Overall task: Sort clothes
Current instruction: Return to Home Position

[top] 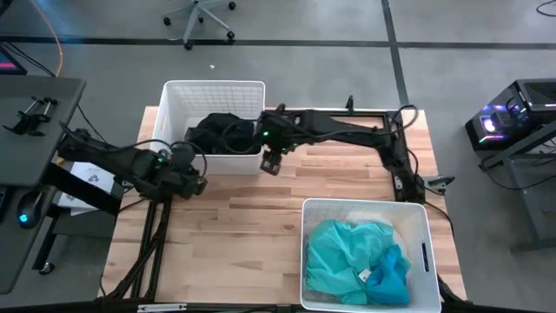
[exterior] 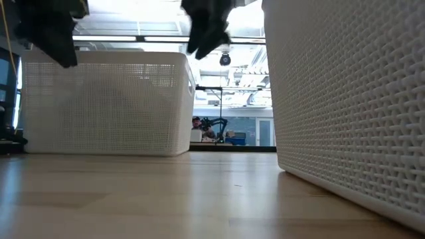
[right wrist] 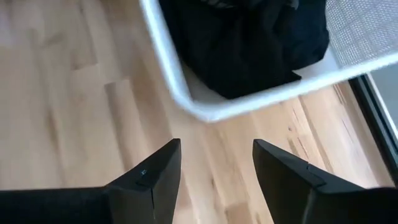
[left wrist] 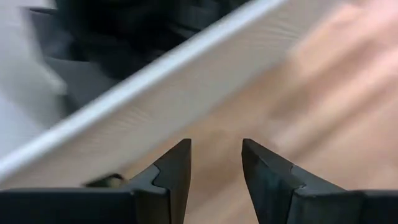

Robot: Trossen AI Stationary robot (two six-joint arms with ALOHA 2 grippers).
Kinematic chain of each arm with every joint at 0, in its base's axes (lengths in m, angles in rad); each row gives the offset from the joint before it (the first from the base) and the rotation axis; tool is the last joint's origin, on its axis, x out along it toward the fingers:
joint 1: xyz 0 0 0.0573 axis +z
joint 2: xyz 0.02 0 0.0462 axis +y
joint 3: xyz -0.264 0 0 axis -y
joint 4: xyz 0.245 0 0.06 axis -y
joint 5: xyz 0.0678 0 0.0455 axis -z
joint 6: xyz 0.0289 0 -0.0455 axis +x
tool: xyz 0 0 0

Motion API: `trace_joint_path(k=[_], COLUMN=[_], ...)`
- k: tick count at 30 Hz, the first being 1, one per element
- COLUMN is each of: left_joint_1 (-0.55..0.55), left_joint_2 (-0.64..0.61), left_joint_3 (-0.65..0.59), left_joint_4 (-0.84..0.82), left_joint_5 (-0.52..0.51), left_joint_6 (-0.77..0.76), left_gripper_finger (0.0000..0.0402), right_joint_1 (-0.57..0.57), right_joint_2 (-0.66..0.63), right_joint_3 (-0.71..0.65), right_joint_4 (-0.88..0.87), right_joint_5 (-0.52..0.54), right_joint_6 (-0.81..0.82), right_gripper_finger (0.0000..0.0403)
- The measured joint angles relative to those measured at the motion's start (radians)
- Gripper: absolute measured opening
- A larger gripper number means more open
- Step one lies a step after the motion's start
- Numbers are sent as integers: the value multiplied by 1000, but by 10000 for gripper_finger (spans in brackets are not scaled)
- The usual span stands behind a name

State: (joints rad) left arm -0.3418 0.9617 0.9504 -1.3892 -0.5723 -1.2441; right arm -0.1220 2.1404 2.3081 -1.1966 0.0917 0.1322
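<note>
The high view looked straight down on the whole surface [top: 234,235]. The low view sat at surface level, facing across toward the room. Each wrist view looked closely past its own fingers; both shared the far bin [right wrist: 186,99] rim with the high view.

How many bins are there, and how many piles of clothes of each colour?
White bins: 2, one far and one near.
Black clothes piles: 1, in the far bin.
Turquoise clothes piles: 1, in the near bin.
Bright blue clothes piles: 1, in the near bin.
Total: 5
</note>
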Motion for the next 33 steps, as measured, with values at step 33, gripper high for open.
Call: trace_joint_path(k=[33], left_joint_1=[147], left_joint_2=[252], left_joint_3=[55], left_joint_4=[1638], left_joint_5=[441], left_joint_6=[984], left_gripper_finger=[0], right_joint_1=[213], right_joint_2=[-769], right_joint_3=[1], right_joint_4=[-308], right_joint_5=[20], right_joint_6=[47], right_gripper_finger=[185])
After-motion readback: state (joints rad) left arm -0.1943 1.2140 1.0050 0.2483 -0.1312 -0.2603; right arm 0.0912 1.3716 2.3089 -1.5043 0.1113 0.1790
